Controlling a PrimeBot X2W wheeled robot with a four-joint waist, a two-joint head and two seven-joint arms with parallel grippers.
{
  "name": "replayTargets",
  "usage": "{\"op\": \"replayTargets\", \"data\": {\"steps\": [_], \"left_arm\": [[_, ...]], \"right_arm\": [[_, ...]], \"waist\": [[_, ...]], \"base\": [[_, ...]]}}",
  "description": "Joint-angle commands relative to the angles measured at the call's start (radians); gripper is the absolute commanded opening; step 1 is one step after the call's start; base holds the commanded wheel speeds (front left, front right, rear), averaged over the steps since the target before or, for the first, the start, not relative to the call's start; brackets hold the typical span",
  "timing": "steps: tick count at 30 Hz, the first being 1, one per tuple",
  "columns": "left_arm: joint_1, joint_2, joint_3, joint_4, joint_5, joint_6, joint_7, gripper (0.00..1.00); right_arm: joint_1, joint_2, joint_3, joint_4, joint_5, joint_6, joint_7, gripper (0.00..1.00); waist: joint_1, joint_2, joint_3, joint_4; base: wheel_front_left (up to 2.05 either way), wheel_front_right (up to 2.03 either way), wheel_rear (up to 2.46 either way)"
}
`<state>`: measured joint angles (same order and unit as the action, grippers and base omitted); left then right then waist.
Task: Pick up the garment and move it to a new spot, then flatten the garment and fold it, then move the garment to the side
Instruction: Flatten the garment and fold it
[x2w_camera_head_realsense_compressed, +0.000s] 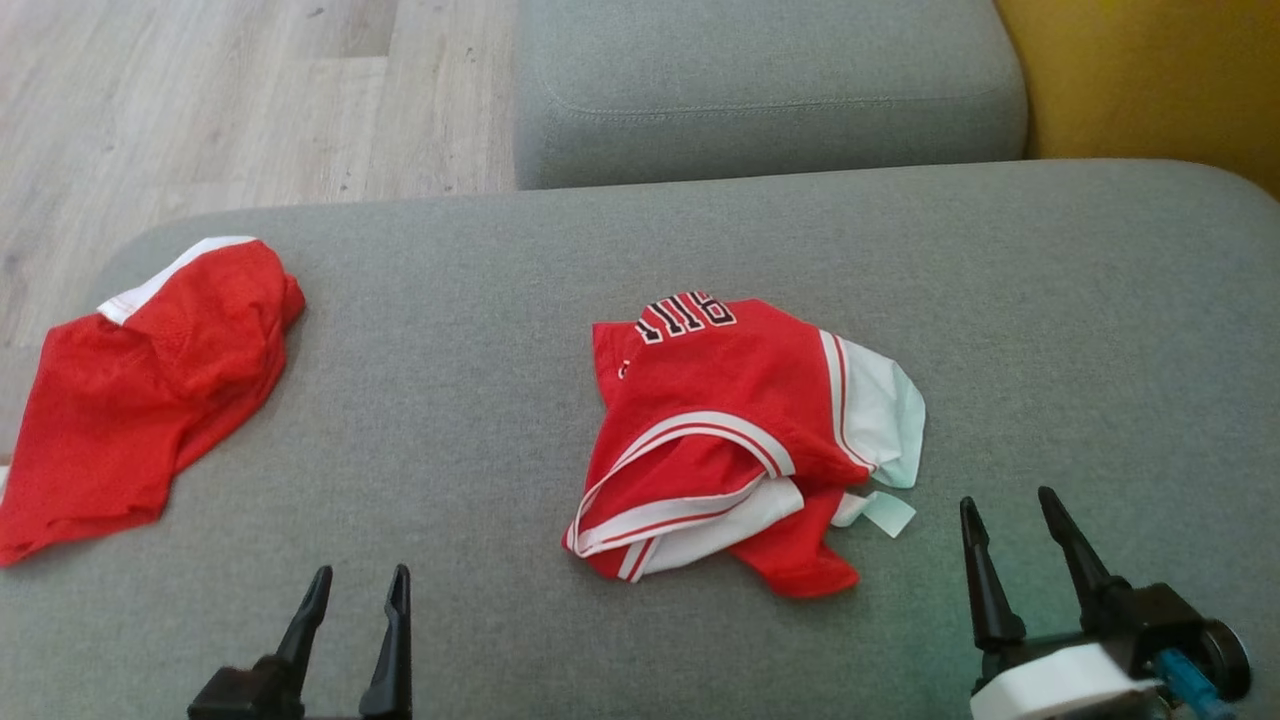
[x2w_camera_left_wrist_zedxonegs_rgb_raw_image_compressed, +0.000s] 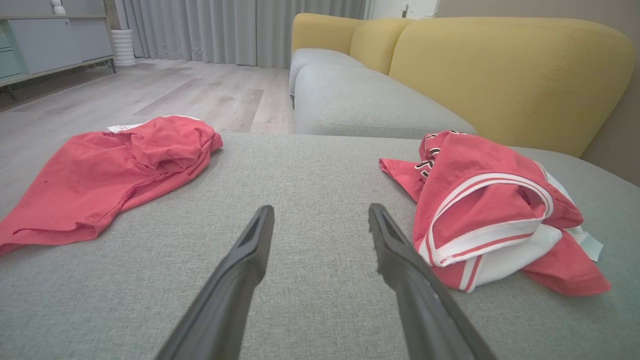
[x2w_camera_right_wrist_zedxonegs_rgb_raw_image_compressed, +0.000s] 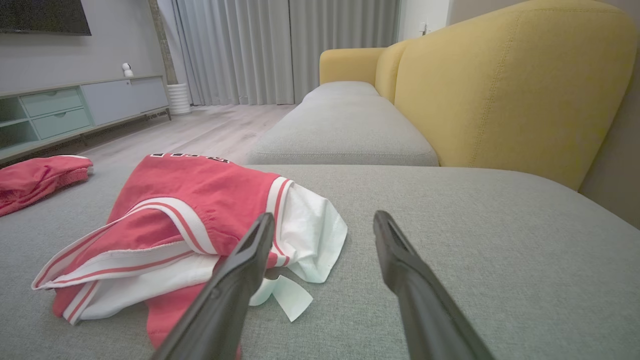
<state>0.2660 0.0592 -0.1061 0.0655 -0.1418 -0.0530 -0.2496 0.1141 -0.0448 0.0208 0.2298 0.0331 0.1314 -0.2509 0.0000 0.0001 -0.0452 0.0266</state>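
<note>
Red mesh garment (x2w_camera_head_realsense_compressed: 730, 420), white-banded and crumpled into a rounded heap, lying on coarse grey woven sofa seat (x2w_camera_head_realsense_compressed: 700, 230) ahead of and between left end effector (x2w_camera_head_realsense_compressed: 362, 572) and right end effector (x2w_camera_head_realsense_compressed: 1006, 496), nearer the right, both spread wide and empty.

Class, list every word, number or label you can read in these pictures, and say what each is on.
"BUL": black letters, upside down in the head view, on the jersey; the rest is folded away, so the reading is unsure.
Tag beside the jersey: nothing legible.
</note>
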Motion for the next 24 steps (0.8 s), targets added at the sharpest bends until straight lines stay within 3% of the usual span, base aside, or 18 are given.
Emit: {"op": "replayTargets", "data": {"steps": [1,10,17,24], "left_arm": [[-0.024,-0.007,0.041,-0.029,0.011,-0.002,-0.012,1.00],[-0.028,-0.009,0.033,-0.025,0.006,-0.003,-0.012,1.00],[-0.044,-0.009,0.008,-0.026,-0.005,0.007,-0.012,1.00],[-0.073,-0.009,-0.019,-0.026,-0.018,0.021,-0.012,1.00]], "right_arm": [[-0.054,-0.005,0.027,-0.030,-0.015,-0.001,-0.011,1.00],[-0.123,-0.016,0.048,0.026,-0.084,-0.001,-0.003,1.00],[-0.249,-0.043,0.017,0.157,-0.162,-0.001,0.165,1.00],[-0.354,-0.026,-0.027,0.263,-0.083,-0.001,0.295,1.00]], "waist": [[0.0000,-0.0001,0.002,0.002],[0.0000,-0.0001,0.011,0.011],[0.0000,-0.0001,0.041,0.024],[0.0000,-0.0001,0.094,0.047]], "base": [[0.00,0.00,0.00],[0.00,0.00,0.00],[0.00,0.00,0.00],[0.00,0.00,0.00]]}}
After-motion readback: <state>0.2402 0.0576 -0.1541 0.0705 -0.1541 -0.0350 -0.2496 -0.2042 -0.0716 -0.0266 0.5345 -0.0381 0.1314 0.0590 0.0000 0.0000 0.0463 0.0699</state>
